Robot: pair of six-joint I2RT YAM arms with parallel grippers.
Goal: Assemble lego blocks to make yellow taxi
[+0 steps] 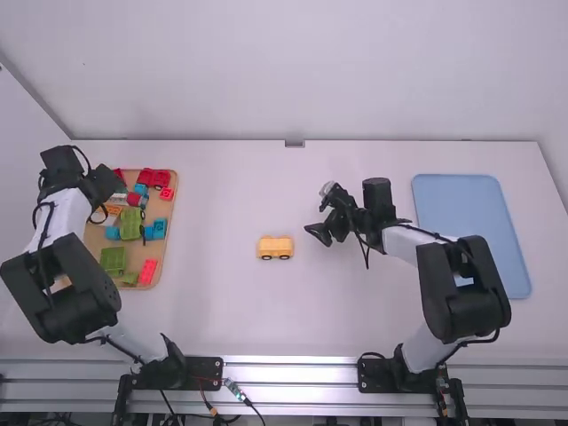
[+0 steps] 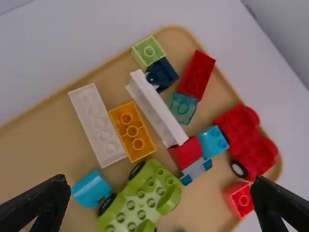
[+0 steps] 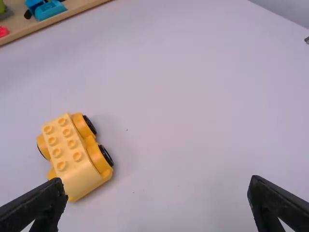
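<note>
A: Anyone see which way the yellow car base [image 1: 275, 248] points? I can't tell its front, but the long axis runs left-right, studs up, smooth end to the right, 2 wheels on the near side.

B: Same. It's mid-table, well apart from the block tray [image 2: 43, 125] at left and blue mat [image 1: 461, 213] at right. Smooth white table [image 1: 222, 311], pale wall [image 1: 293, 71] past the far edge, metal rail [image 1: 293, 374] along the near edge.

A: Grippers?

B: Left gripper [image 1: 103, 188] is over the tray, 2 fingers wide apart. Right gripper [image 1: 315, 209] is spread too, right of the car and slightly farther, with table between them.
</note>
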